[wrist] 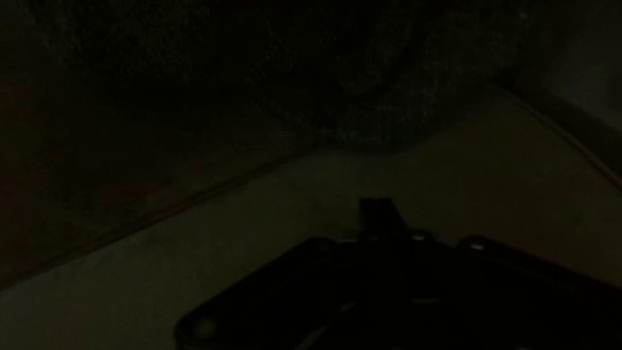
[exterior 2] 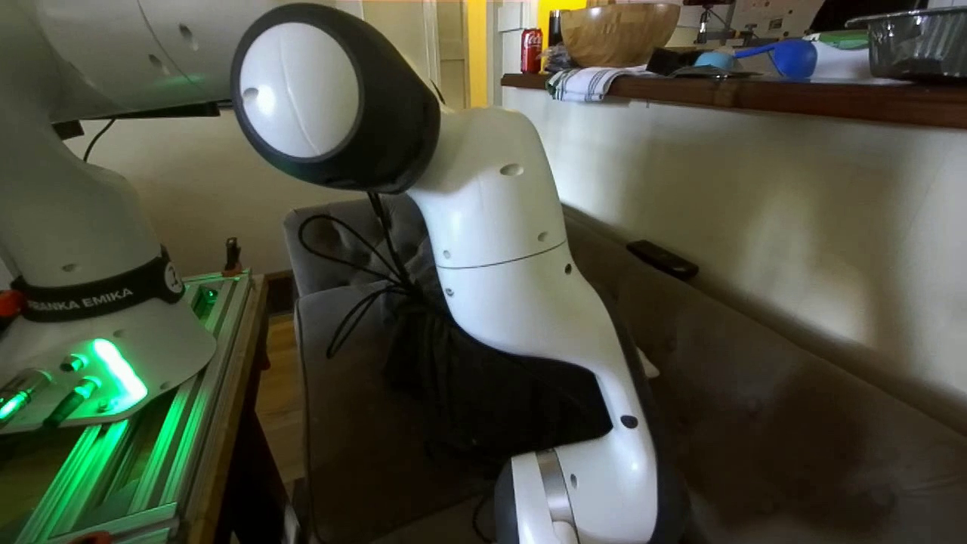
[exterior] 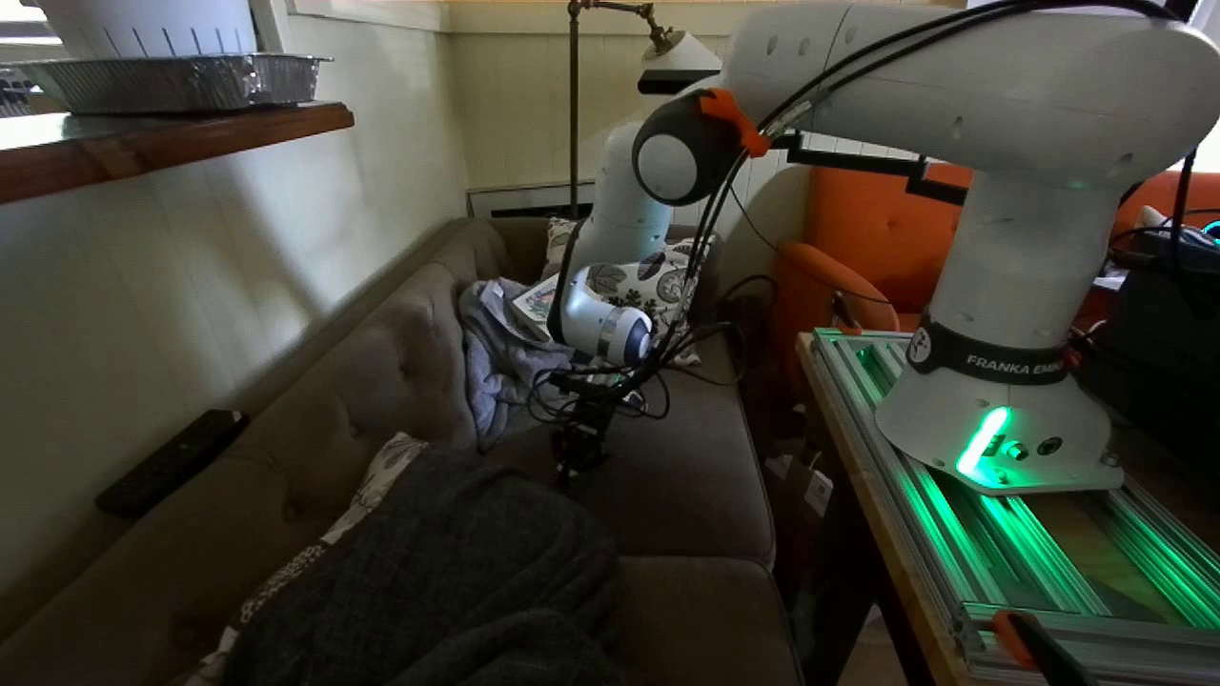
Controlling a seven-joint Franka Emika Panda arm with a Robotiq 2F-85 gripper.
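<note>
The claw is black, the arm white. The sofa is grey-brown, the blanket dark grey, the throw pale grey. A white cushion bears dark leaf motifs; the armchair is bright orange.

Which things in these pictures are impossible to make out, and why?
Whether the tool touches the sofa seat: wrist view, too dark.
Most of the patterned pillow: in an exterior view, covered by the dark grey blanket.
Inside of the wooden bowl: in an exterior view, hidden by its wall.
Robot arm's lower end: in an exterior view, cut by bottom edge.
</note>
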